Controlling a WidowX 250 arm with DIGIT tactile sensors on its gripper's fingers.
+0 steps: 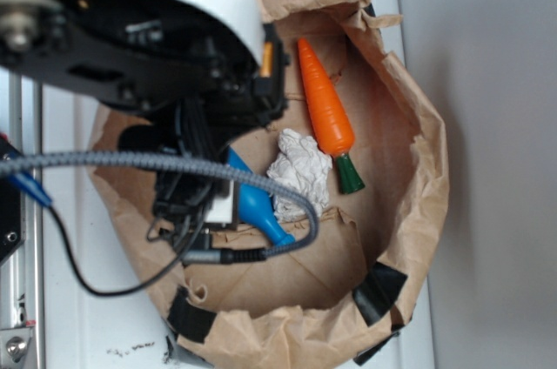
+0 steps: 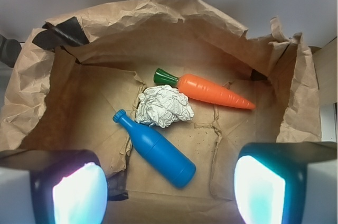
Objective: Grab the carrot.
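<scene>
Wrist view, left to right: blue bottle (image 2: 154,150) lies on the floor of the brown paper bag (image 2: 31,92), neck touching the crumpled white paper ball (image 2: 165,106). Carrot (image 2: 207,90) lies just beyond the ball, green stem beside it, tip pointing right. Gripper (image 2: 169,187) is released, jaws spread wide, above the bottle, holding nothing.

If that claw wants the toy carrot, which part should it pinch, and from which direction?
Probably the thick orange body of the carrot, just past its green stem, coming straight down from above. It lies flat on the floor of the paper bag, and the paper ball crowds the stem end. The gripper is open, holding nothing.
</scene>
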